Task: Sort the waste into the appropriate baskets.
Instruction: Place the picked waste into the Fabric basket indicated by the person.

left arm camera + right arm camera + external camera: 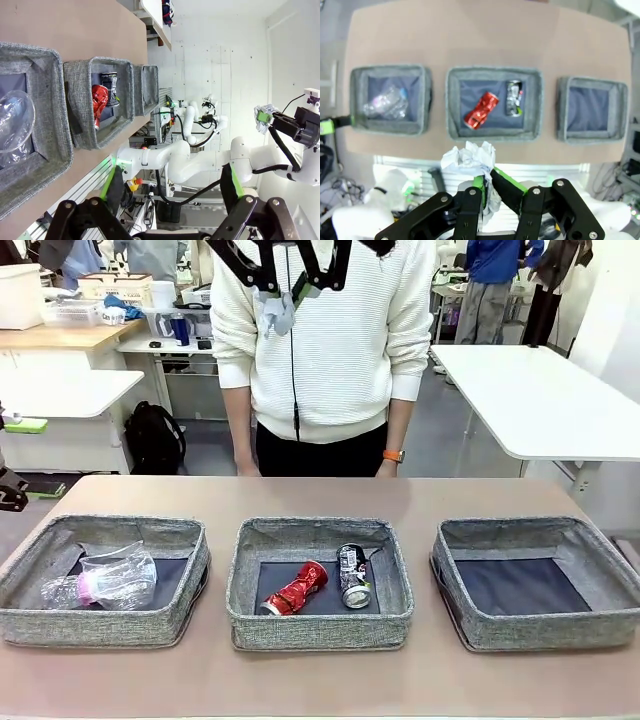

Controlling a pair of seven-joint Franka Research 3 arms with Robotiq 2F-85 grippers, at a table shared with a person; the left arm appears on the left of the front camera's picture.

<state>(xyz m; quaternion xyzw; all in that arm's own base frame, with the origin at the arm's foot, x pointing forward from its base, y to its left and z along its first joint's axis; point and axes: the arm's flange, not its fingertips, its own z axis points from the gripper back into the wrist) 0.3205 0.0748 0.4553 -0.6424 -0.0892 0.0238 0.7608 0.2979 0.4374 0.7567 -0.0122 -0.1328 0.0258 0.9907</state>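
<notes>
Three grey woven baskets stand in a row on the table. The left basket (100, 625) holds a clear plastic bottle (80, 590) with a pink label and a clear cup (128, 570). A crushed red can (297, 590) and a dark printed can (352, 575) lie in the middle basket (320, 630). Nothing lies on the dark bottom of the right basket (550, 630). High above the table, my right gripper (487, 177) is shut on a white paper wad (470, 157), also seen at the top of the front view as the paper wad (278, 312). My left gripper (171, 175) stands open, off the table's side.
A person in a white sweater (320, 340) stands at the table's far edge, hands behind it. A strip of bare brown table (320, 690) runs in front of the baskets. White tables and other workstations fill the background.
</notes>
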